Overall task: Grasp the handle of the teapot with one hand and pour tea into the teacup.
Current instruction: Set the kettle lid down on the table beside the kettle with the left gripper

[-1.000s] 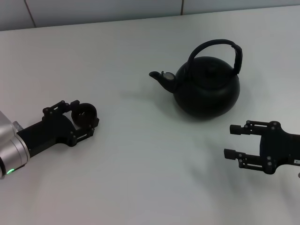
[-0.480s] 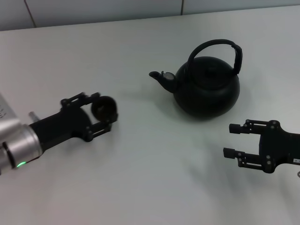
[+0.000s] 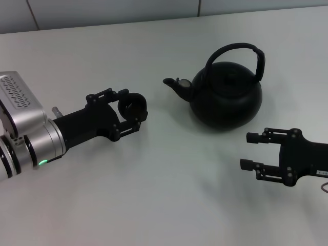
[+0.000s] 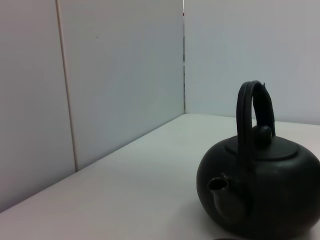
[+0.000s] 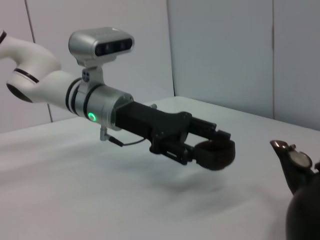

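The black teapot [image 3: 225,95] stands on the white table, its spout [image 3: 177,86] pointing toward my left arm and its arched handle [image 3: 241,54] upright. It also shows in the left wrist view [image 4: 262,187]. My left gripper [image 3: 131,109] is shut on the tiny black teacup [image 3: 132,105] and holds it above the table, left of the spout. In the right wrist view the teacup [image 5: 215,152] hangs clear of the table. My right gripper [image 3: 249,150] is open and empty, in front of the teapot to its right.
The white table [image 3: 164,195] runs back to a light tiled wall [image 3: 102,13]. The left arm's silver wrist and camera [image 5: 100,47] show in the right wrist view.
My left gripper has carried the teacup to the right, toward the teapot's spout. The right gripper has shifted slightly left. The teapot has not moved.
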Controlling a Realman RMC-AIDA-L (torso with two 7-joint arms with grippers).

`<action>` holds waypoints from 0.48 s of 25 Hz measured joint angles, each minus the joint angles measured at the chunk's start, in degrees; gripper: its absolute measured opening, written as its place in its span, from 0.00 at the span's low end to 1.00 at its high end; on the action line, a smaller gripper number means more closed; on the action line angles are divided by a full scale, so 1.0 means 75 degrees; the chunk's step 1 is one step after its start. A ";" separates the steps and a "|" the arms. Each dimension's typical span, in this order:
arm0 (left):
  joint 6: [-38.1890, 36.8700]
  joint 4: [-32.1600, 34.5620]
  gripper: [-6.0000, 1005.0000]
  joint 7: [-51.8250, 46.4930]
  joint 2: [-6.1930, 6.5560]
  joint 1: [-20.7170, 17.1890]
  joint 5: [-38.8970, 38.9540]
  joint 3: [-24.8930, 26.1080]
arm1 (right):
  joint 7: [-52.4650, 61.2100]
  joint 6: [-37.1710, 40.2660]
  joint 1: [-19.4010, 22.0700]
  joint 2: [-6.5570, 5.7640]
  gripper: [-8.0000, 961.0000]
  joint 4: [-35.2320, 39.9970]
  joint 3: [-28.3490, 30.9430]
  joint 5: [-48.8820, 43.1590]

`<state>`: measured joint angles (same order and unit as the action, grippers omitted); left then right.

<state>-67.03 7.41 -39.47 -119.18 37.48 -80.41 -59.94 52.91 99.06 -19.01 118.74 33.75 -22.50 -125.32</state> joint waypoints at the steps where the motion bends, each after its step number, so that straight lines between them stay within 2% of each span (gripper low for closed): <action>1: 0.0011 -0.0026 0.69 0.0018 0.0000 0.0007 0.0007 -0.0004 | 0.0000 0.0000 -0.0033 0.0003 0.66 -0.0015 -0.0003 0.0000; 12: 0.0430 -0.0401 0.69 0.0517 0.0001 -0.0003 0.0015 0.0000 | 0.0017 -0.0069 -0.0295 0.0021 0.66 -0.0126 -0.0069 -0.0039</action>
<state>-63.81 4.40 -35.60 -119.17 37.46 -80.30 -59.94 53.04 98.54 -21.22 118.90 32.81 -23.02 -125.62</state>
